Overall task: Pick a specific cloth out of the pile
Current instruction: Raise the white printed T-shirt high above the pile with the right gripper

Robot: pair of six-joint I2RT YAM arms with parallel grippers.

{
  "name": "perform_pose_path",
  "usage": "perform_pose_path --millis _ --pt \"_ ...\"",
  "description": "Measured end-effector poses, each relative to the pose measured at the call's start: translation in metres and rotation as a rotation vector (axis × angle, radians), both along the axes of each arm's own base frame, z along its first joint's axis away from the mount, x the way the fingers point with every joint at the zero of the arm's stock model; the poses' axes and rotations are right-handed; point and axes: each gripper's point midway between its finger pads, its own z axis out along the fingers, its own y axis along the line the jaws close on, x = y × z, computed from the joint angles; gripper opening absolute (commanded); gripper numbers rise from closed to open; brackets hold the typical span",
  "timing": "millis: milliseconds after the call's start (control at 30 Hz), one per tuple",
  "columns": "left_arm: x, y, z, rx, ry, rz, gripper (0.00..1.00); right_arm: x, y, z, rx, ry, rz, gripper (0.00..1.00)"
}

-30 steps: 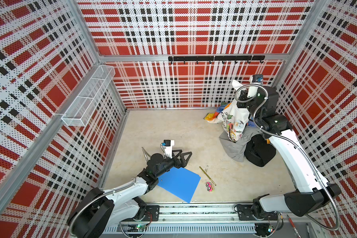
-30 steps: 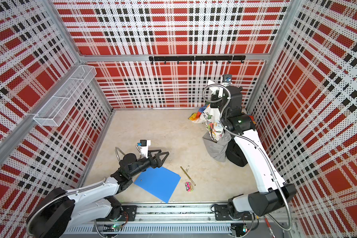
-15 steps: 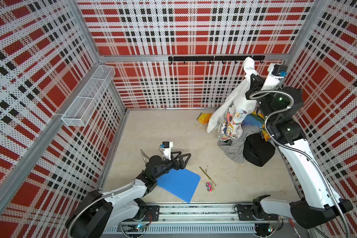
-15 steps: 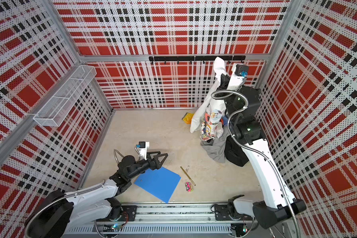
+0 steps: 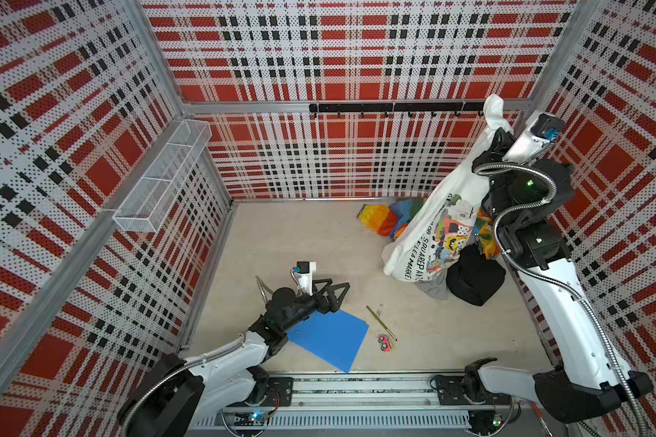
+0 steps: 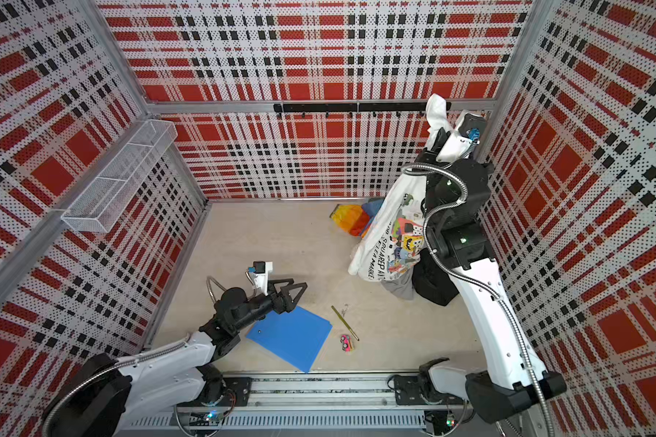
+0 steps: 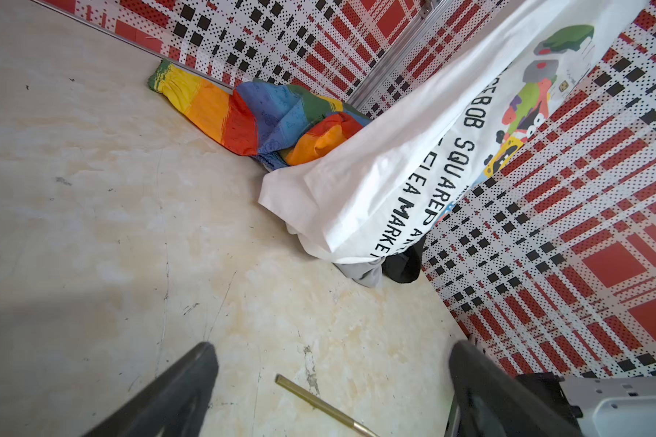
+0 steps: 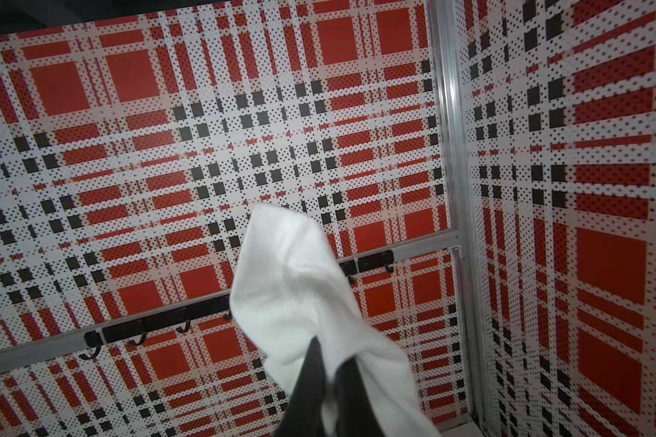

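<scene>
In both top views the right gripper (image 5: 500,137) (image 6: 438,138) is raised high by the far right corner, close to the black hook rail (image 5: 394,108). Its fingers are pressed together on a bunched end of the cloth (image 5: 428,230), which hangs as a long white drape with its cartoon print and black lettering showing. It reaches down to the pile (image 5: 447,283) at the far right corner of the floor (image 5: 300,234). In the pile, a rainbow-striped cloth (image 5: 385,219) lies toward the back wall, with a grey cloth (image 5: 432,285) and a black cloth (image 5: 478,272) side by side under the hem. The left gripper (image 5: 338,285) sits low near the front edge with its fingers spread wide and empty, just beside a blue folder (image 5: 330,340). A gold stick (image 5: 381,323) and a pink toy (image 5: 385,342) lie near the folder. The left wrist view shows both spread fingers (image 7: 175,397) over bare floor, and the cloth (image 7: 394,159) hanging across the rainbow-striped cloth (image 7: 250,117). The right wrist view shows the two dark fingers (image 8: 307,386) pinching white fabric (image 8: 292,280) in front of the hook rail.
</scene>
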Motion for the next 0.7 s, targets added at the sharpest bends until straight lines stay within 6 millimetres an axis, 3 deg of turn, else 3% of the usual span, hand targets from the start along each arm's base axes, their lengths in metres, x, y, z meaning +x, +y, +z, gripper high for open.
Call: perform_pose_path --millis 267,467,700 --pt "-0.001 0.001 0.004 -0.006 -0.009 0.0 0.99 -0.007 0.003 0.021 0.027 -0.096 0.034 0.0" --pt "-0.003 0.004 0.017 -0.029 -0.043 0.005 0.99 -0.022 0.013 0.055 0.049 -0.249 0.121 0.0" --pt "-0.002 0.008 0.021 -0.034 -0.05 0.019 0.99 -0.053 0.026 0.112 0.091 -0.485 0.266 0.0"
